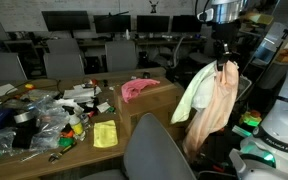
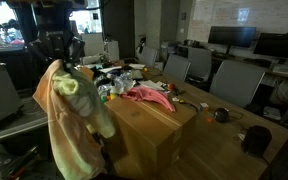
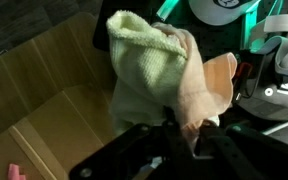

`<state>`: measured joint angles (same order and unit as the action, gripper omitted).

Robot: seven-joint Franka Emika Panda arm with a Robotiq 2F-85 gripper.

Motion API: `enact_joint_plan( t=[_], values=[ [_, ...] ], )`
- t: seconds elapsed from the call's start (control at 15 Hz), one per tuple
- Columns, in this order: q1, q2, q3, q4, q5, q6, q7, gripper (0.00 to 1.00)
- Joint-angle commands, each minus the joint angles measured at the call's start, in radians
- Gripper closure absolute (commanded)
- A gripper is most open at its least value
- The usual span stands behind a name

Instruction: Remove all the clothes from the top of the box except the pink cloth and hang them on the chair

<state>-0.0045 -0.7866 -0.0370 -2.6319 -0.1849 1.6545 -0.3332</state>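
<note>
My gripper (image 1: 224,60) is shut on a peach cloth (image 1: 216,105) that hangs down from it beside the box. A pale green cloth (image 1: 192,95) hangs from the gripper with the peach one. In an exterior view the gripper (image 2: 59,55) pinches the peach cloth (image 2: 56,125) and the green cloth (image 2: 89,105). The wrist view shows the jaws (image 3: 176,135) closed on the peach cloth (image 3: 199,90) with the green cloth (image 3: 144,60) behind. The pink cloth (image 1: 139,88) lies on top of the cardboard box (image 1: 159,105), also shown in an exterior view (image 2: 144,95).
A wooden table (image 1: 89,150) holds clutter of bags, bottles and a yellow cloth (image 1: 105,134). A grey office chair back (image 1: 154,150) stands at the front. The robot base (image 1: 279,130) is at the right. More chairs and monitors line the back.
</note>
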Motion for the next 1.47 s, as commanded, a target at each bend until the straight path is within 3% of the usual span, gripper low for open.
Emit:
enact_joint_plan(
  t=[0.0,0.73,1.4],
  values=[
    [0.068,0.055,0.043,0.027,-0.030,-0.003,0.026,0.94],
    [0.209,0.248,0.103,0.142,0.052,0.079,0.031,0.95],
    [0.240,0.479,0.155,0.324,0.230,0.092,0.058,0.95]
  ],
)
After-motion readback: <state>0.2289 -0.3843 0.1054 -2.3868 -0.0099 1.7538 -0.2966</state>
